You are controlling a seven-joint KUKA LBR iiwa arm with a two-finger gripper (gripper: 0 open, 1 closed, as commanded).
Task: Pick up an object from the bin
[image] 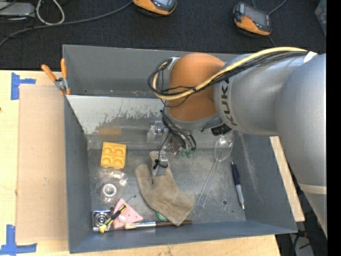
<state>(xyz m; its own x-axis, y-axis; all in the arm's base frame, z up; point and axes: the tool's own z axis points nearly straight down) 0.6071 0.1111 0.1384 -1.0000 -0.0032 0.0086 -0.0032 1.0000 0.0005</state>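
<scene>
Presently the gripper (159,164) is seen over the upper end of the crumpled tan cloth rag (166,196), its opening impossible to tell, and a straight descent onto that fold is advised, clear of the yellow dimpled plastic block (113,155) lying up-left of the rag.

Arm (277,100): cut off by the right edge of the view.
Bin (74,143): the right stretch of its back wall and some floor lie hidden behind the arm and its orange cover (194,84).
Gripper (159,167): its upper part is tucked under the cover and cables.
Clear spoon (222,149): the top of its bowl is hidden by the arm.
Green thing (161,216): mostly under the lower end of the tan cloth (162,193); what kind cannot be told.
Corner piece (100,220): black, silvery and yellow, too small to identify.
Clear plastic piece (109,188): its outline is hard to tell against the floor.
</scene>
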